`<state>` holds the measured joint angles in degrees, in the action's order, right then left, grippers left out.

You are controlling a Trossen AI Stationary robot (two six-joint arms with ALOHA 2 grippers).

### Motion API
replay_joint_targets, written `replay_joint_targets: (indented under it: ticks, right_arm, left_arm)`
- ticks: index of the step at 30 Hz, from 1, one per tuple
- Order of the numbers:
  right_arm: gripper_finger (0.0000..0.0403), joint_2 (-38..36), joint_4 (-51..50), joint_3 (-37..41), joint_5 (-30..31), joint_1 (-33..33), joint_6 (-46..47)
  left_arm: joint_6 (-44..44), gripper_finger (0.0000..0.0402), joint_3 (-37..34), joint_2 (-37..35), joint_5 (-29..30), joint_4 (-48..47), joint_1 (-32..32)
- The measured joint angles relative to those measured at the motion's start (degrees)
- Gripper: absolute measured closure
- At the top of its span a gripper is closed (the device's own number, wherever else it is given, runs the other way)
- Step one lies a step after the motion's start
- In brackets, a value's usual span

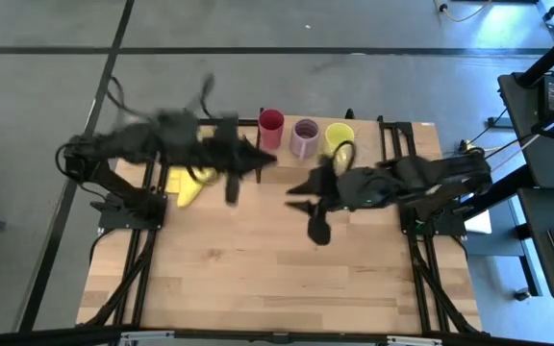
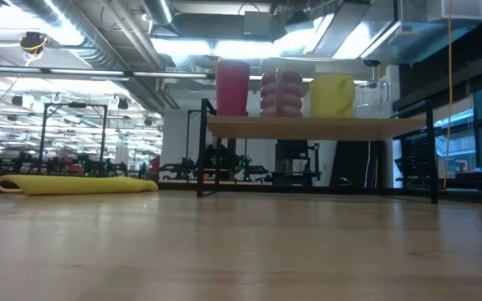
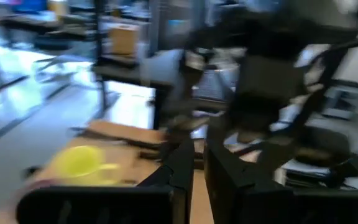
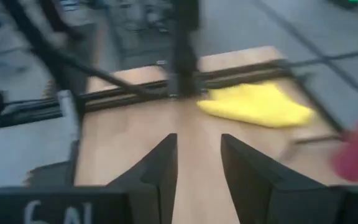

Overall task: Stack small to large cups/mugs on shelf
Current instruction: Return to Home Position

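Three cups stand in a row on the shelf (image 2: 308,127) at the table's far edge: a dark red cup (image 1: 270,122), a lilac mug (image 1: 305,138) and a yellow-green mug (image 1: 339,137). In the low view a faint clear glass (image 2: 371,99) seems to stand right of the yellow-green mug (image 2: 333,96). My left gripper (image 1: 261,160) hangs high over the table just near of the red cup. Its fingers (image 3: 185,174) are almost together, with only a thin slit and nothing in it. My right gripper (image 1: 301,192) hangs high near the table's middle. It is open (image 4: 199,168) and holds nothing.
A yellow cloth (image 1: 188,187) lies on the tabletop left of the shelf, under the left arm, and also shows in the low view (image 2: 78,184). Bare wood (image 1: 277,279) spreads over the table's near half. Black frame rails (image 1: 133,259) run along both sides.
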<state>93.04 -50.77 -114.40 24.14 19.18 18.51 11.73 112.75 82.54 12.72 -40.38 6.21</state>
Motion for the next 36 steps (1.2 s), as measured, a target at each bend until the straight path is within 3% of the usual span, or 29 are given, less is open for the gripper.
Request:
replay_joint_targets:
  ticks: [4, 7, 12, 15, 19, 22, 29, 36]
  right_arm:
    - [0.0279, -6.06, 23.59, 19.24, -15.15, -2.47, -2.78]
    - [0.0279, -15.08, 28.78, 31.61, -22.06, -4.72, -0.63]
    - [0.0279, -34.93, 33.8, 47.94, -19.2, -5.52, 0.0]
    - [0.0279, -45.3, 42.4, 57.84, -18.57, -5.42, -1.71]
    - [0.0279, -55.15, 51.98, 71.22, -17.72, -5.39, -5.47]
    - [0.0279, -60.23, 54.86, 79.44, -15.14, -5.33, -4.69]
    - [0.0279, -69.39, 58.1, 92.21, -9.74, -5.35, -7.0]
    - [0.0279, -80.05, 66.14, 102.6, -6.55, -5.49, -8.08]
  left_arm:
    - [2.03, 0.0372, -17.33, -4.81, 0.31, 16.39, 3.47]
    - [4.43, 0.0372, -30.22, -11.96, 3.0, 27.5, 4.29]
    - [4.67, 0.0372, -48.22, -27.71, 7.83, 35.98, 4.51]
    - [2.91, 0.0372, -59.21, -36.09, 6.84, 45.23, 4.85]
    - [0.86, 0.0372, -72.46, -45.81, 7.23, 51.22, 5.97]
    - [5.13, 0.0372, -80.82, -52.12, 10.29, 53.81, 5.97]
    - [11.38, 0.0372, -95.4, -65.36, 14.87, 53.71, 5.97]
    - [9.17, 0.0372, -102.38, -75.95, 15.67, 46.32, 5.97]
